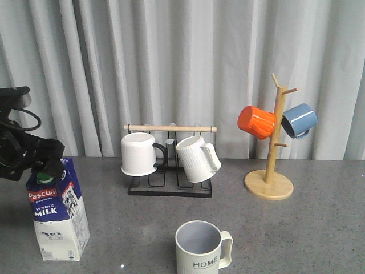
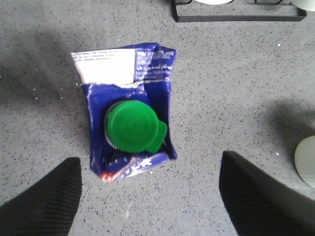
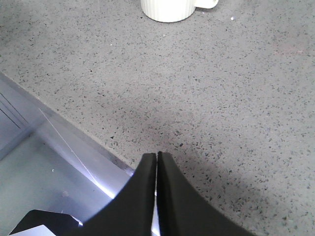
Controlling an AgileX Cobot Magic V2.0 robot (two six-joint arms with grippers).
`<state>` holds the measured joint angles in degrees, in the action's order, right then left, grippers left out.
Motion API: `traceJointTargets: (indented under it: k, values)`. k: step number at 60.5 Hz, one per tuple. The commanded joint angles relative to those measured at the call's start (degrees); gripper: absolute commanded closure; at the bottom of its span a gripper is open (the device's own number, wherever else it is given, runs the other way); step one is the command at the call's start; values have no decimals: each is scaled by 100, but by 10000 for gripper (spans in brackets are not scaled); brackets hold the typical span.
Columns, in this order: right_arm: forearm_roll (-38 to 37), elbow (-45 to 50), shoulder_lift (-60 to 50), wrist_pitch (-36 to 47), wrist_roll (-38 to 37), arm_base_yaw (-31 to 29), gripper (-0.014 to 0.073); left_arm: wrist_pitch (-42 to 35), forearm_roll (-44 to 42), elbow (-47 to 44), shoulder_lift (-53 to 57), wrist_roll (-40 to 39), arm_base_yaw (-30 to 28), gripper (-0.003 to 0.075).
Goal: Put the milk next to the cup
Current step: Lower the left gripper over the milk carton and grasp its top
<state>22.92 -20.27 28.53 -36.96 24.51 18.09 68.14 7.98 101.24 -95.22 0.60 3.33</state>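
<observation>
Standing: one milk [image 1: 58, 212], five mugs.

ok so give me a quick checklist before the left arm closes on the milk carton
1. Left gripper open: ok, jaws stand wide apart.
2. Jaws centred over the milk carton: ok, in the left wrist view its green cap sits between them.
3. Carton upright on the table: ok, front view shows it standing.
4. Jaws low enough to grip the carton body: not yet, the front view shows the gripper still near the carton top.
5. Free spot beside the HOME cup: ok, bare table to its left.
6. Right gripper out of the way: ok, shut, with nothing between its jaws, over the table edge.
</observation>
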Motion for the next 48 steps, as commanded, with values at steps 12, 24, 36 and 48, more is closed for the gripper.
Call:
traceJointTargets:
  k: [12, 24, 36, 48]
  values:
    - [82, -162, 18, 288, -7, -2, 600, -564, 90, 169, -65, -4, 25, 179]
    - [82, -162, 18, 289, -7, -2, 599, -718, 44, 169, -349, 1, 25, 179]
    - [82, -162, 18, 289, -7, -2, 599, -693, 50, 169, -650, 1, 25, 183]
    - [82, -162, 18, 289, -7, -2, 599, -531, 55, 169, -732, 1, 25, 265]
